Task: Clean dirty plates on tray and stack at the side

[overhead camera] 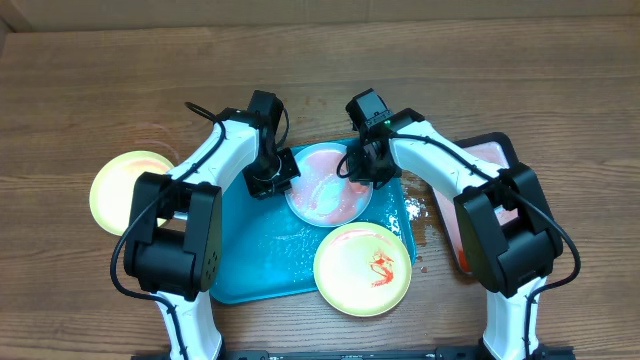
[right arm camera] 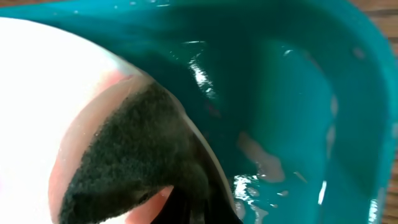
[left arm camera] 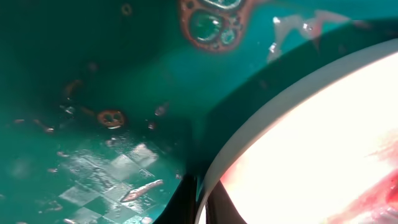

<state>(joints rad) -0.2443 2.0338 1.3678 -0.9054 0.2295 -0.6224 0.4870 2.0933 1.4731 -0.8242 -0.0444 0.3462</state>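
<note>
While both arms crowd over the large turquoise plastic tray [overhead camera: 255, 262], its wet floor glossy and dotted with sauce-ringed bubbles [left arm camera: 208, 25], the round light blue plastic plate [overhead camera: 325, 200] lies in the tray's far half, smeared pinkish. The left pincer [overhead camera: 268, 182] is clamped on that plate's left rim. The right pincer [overhead camera: 362, 168] is closed on a dark fuzzy scrubbing pad [right arm camera: 124, 162] pressed against the plate's right side. A pale yellow-green plate [overhead camera: 363, 268] with a red smear overlaps the tray's near right rim. A second yellow-green plate [overhead camera: 120, 185] sits on the brown wood-grain worktop [overhead camera: 100, 80] at the left, partly hidden by the left arm. The right arm covers most of a black-rimmed pinkish tray [overhead camera: 490, 150]. Both wrist views cut the fingers off at the bottom edge.
</note>
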